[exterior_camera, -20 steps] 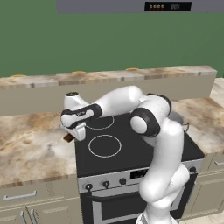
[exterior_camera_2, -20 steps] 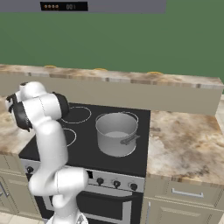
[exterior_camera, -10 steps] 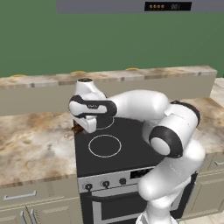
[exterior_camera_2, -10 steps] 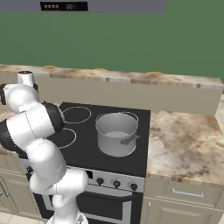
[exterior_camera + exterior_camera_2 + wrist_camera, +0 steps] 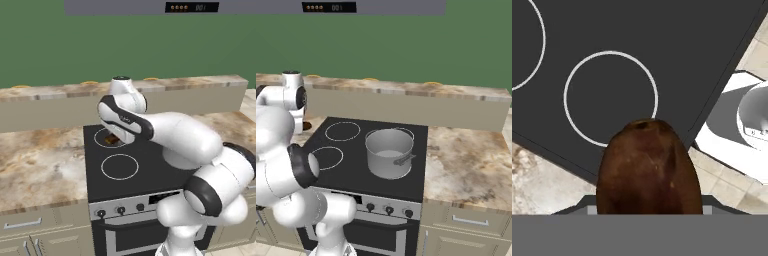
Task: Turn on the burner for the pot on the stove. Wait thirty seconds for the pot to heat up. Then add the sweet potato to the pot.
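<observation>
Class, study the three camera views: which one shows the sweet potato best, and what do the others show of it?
The hand view: the sweet potato is large and close, above the stove. The left base view gives a small brown sliver under the arm. In the right base view a small brown bit shows just beneath the gripper.

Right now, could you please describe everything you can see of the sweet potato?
The sweet potato is a dark brown, oblong lump with a slightly mottled, matte skin and a small dimple at its far end. In the hand view it sits close up in the pincer, raised above the stove's black glass top. In the left base view it shows beneath the hand.

1 pot [image 5: 388,151], 1 sweet potato [image 5: 648,169], 1 stove [image 5: 356,170], 4 burner rings
</observation>
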You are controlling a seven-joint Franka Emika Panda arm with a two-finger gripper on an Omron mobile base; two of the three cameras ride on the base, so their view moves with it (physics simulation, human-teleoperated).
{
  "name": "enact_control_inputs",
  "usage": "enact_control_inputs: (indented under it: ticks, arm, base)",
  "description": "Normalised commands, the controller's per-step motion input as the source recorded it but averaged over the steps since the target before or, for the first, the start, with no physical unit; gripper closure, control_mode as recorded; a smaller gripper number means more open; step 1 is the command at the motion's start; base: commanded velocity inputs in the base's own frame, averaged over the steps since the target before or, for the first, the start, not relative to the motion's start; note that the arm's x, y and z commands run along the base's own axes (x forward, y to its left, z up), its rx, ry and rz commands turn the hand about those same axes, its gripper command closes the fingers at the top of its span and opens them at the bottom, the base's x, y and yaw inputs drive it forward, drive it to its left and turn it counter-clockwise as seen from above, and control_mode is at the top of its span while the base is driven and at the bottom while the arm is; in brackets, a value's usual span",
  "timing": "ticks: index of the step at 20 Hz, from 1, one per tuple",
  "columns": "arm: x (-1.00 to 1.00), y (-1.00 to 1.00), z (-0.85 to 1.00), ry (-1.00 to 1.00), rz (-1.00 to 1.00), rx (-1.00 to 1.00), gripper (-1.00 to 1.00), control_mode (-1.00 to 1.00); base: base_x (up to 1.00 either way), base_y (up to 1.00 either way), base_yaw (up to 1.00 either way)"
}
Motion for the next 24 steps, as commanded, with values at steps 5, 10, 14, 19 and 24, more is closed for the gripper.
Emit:
enact_control_inputs:
  ticks: [5,10,14,19,24]
  arm:
    - [-0.02,-0.92,0.02,0.0,-0.02,-0.04,1.0,-1.0]
    - [0.13,-0.91,0.0,0.01,-0.03,0.0,1.0,-1.0]
    - [0.29,-0.78,0.03,0.0,-0.03,0.0,1.0,-1.0]
    - [0.33,-0.71,0.25,0.0,-0.02,0.0,1.0,-1.0]
    - [0.15,-0.79,0.25,0.0,-0.02,0.0,1.0,-1.0]
  base:
    - [0.0,0.0,0.0]
    - [0.0,0.0,0.0]
    - [0.0,0.0,0.0]
    - [0.0,0.0,0.0]
    - [0.0,0.0,0.0]
